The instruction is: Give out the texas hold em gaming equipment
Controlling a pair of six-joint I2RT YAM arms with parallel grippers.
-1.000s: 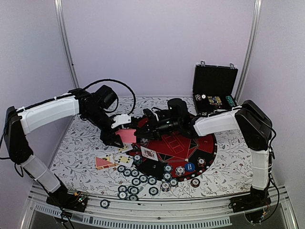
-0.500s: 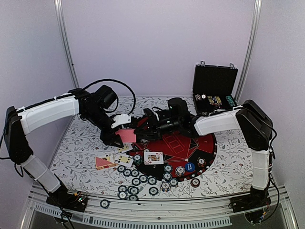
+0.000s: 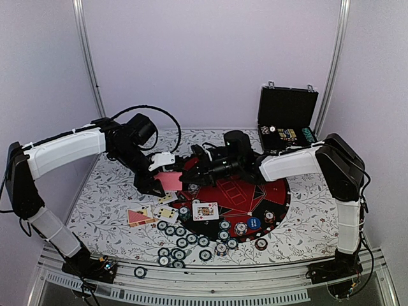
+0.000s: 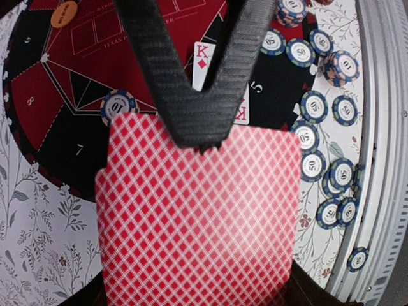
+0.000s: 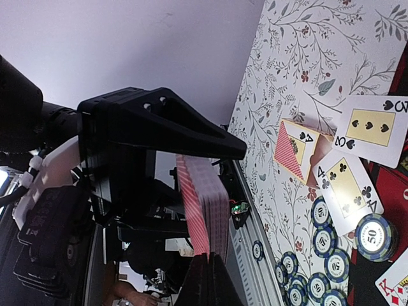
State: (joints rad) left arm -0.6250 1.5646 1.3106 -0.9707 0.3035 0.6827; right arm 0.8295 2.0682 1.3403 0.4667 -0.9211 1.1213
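Holds the card deck [image 4: 197, 217] clamped in the left pincer [image 4: 194, 127], above the worktop [image 3: 102, 191]. Has the right pincer [image 5: 210, 280] shut at its edge. Risks peeling off several at once, or none, spilling them among the chips [image 3: 182, 242].

Card deck [image 4: 197, 217]: pink-red lattice backs, squared, clamped in left gripper [image 3: 156, 183]. King of diamonds [image 3: 205, 210]: face up, flat, just beyond its fingertips. Striped-edge chips [image 3: 185, 239]: flat, scattered beside and below it.
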